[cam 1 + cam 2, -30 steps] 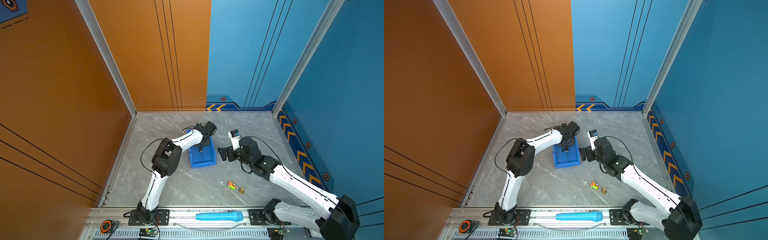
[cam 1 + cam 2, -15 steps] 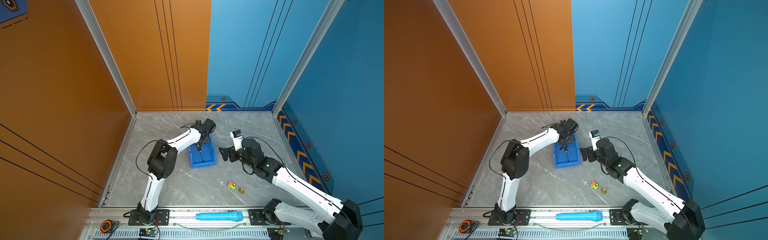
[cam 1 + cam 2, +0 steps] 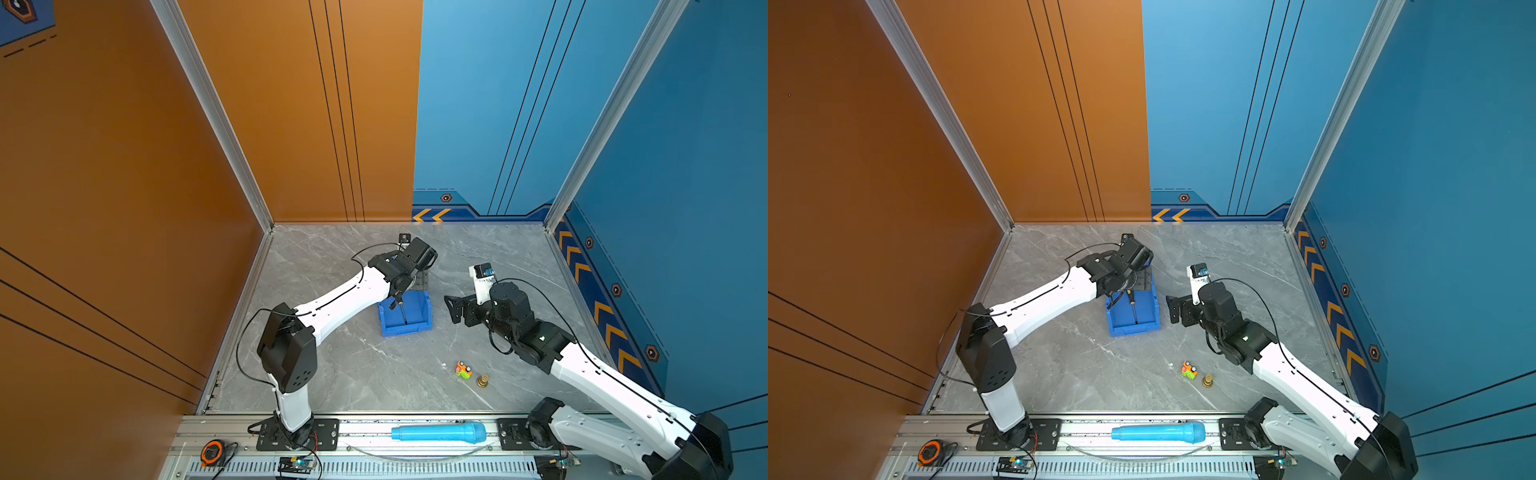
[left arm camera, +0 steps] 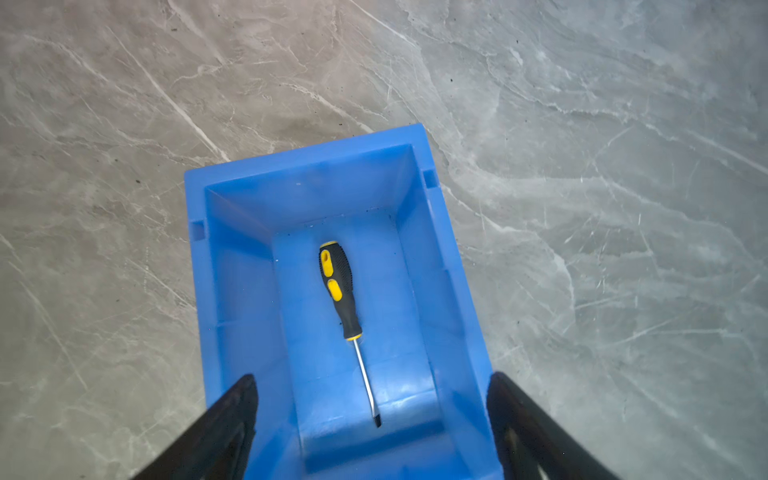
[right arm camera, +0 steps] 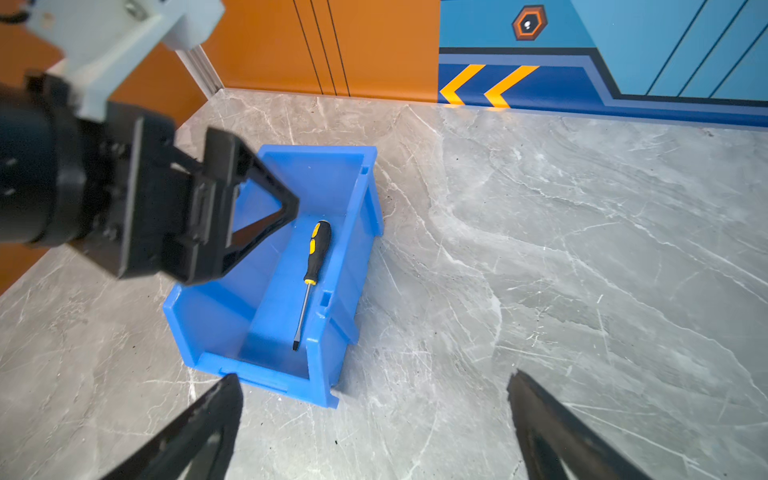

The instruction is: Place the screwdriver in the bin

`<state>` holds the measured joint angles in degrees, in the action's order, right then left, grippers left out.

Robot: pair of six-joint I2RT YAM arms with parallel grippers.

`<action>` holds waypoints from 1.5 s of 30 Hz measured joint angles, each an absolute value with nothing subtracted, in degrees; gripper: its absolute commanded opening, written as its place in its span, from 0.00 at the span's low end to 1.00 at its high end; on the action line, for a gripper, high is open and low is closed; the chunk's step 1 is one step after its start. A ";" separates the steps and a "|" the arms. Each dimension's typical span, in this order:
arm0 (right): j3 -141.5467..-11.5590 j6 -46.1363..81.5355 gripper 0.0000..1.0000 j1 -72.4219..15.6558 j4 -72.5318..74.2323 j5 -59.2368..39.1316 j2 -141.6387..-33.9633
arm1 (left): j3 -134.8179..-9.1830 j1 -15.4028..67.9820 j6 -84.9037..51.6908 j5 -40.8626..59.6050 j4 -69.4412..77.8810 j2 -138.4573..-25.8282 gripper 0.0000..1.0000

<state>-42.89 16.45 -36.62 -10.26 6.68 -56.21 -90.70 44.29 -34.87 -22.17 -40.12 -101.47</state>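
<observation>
The left arm (image 3: 345, 301) and right arm (image 3: 602, 374) are cased in white, with black joints. Thin black cables (image 3: 237, 351) are looped alongside. The left gripper (image 4: 372, 377) is fitted with hollow triangular black fingers (image 5: 274, 183).

blue bin (image 3: 405, 329), screwdriver (image 3: 402, 312) lying inside

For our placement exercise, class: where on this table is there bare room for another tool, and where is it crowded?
Free: the wide patch between the bin, the small toy and the near rail; also the far right corner beyond the right gripper. Crowded: around the bin, under the open left gripper.
</observation>
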 measured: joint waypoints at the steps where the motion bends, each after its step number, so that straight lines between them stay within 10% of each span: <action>1: -42.85 16.62 1.00 -36.42 -10.26 7.25 -55.92 | -89.73 44.38 -34.24 -22.28 -40.07 -100.29 0.99; 13: -43.66 20.97 1.00 -34.46 -14.00 16.62 -55.22 | -72.38 41.71 -25.28 -22.39 -33.50 -82.48 0.98; 28: -38.74 22.57 1.00 -29.63 -12.40 27.90 -51.44 | -44.36 19.25 -18.22 -18.76 -21.47 -57.52 0.98; 45: -26.26 7.97 1.00 -9.69 9.47 17.12 -63.20 | -32.45 5.15 -14.74 -27.09 -5.13 -66.11 0.98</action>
